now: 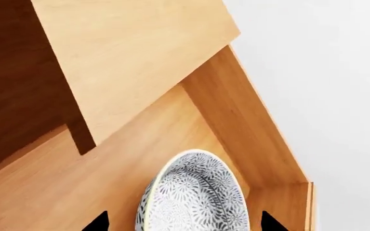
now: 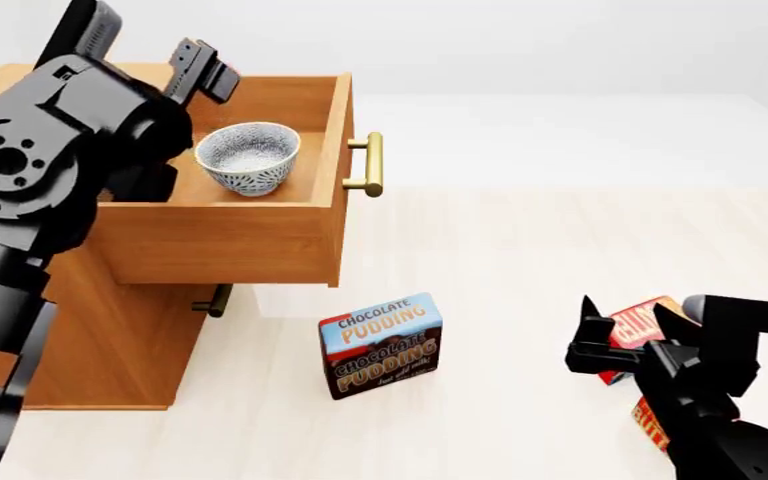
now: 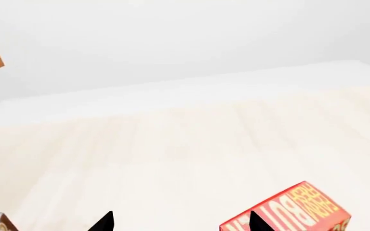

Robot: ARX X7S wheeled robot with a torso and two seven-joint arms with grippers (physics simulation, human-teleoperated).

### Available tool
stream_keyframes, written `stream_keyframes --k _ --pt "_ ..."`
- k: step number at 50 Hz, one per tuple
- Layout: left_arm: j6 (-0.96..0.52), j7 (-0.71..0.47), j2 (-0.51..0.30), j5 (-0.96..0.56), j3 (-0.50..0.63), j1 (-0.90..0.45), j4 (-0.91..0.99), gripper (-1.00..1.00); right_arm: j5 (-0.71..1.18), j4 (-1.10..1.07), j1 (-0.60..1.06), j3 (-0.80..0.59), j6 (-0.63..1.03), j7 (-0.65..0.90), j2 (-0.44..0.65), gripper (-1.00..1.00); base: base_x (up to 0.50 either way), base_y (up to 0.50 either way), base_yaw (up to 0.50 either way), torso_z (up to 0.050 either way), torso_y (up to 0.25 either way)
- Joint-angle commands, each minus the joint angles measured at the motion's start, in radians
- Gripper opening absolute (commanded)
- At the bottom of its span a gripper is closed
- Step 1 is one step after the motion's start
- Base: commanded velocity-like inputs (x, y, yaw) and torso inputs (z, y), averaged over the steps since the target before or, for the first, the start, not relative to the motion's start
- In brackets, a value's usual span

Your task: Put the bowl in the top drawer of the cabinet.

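**Bowl sits in the open top drawer**

While the top drawer (image 2: 224, 235) stands pulled out of the cabinet (image 2: 117, 340), the bowl (image 2: 247, 157) rests upright on its floor, toward the right front corner, near the brass handle (image 2: 368, 165). Left claw (image 2: 204, 68) hovers above the drawer, lined up with the bowl, fingers spread wide and empty. Right claw (image 2: 595, 335) is low at near right, open, holding nothing, just beside a red box (image 2: 640, 322). Pudding box (image 2: 381, 345) stands on the floor below the drawer.
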Motion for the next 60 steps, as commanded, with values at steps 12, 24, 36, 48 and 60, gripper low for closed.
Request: stream_keyframes --k 12,24,36,48,60 --pt "-0.024 0.172 -0.052 -0.004 -0.046 0.005 0.211 1.0 0.003 0.011 -0.009 0.007 -0.013 0.003 0.001 1.0 0.0 0.0 0.0 0.002 0.008" --pt "-0.054 0.37 -0.076 0.019 -0.064 0.002 0.307 1.0 0.004 0.014 -0.009 0.004 -0.017 0.004 0.001 1.0 0.0 0.0 0.0 0.0 0.0" --pt "-0.025 0.407 -0.154 0.019 -0.121 0.096 0.59 1.0 0.033 -0.047 -0.024 0.02 -0.002 0.019 -0.002 1.0 0.0 0.0 0.0 0.0 0.0" --pt "0.058 0.542 -0.345 0.123 -0.223 0.416 1.144 1.0 0.085 -0.37 -0.076 0.057 0.03 0.117 -0.007 1.0 0.0 0.0 0.0 0.0 0.0" --pt "0.149 0.625 -0.482 0.391 -0.269 0.732 1.412 1.0 0.119 -0.613 -0.085 0.088 0.068 0.225 -0.002 1.0 0.0 0.0 0.0 0.0 0.0"
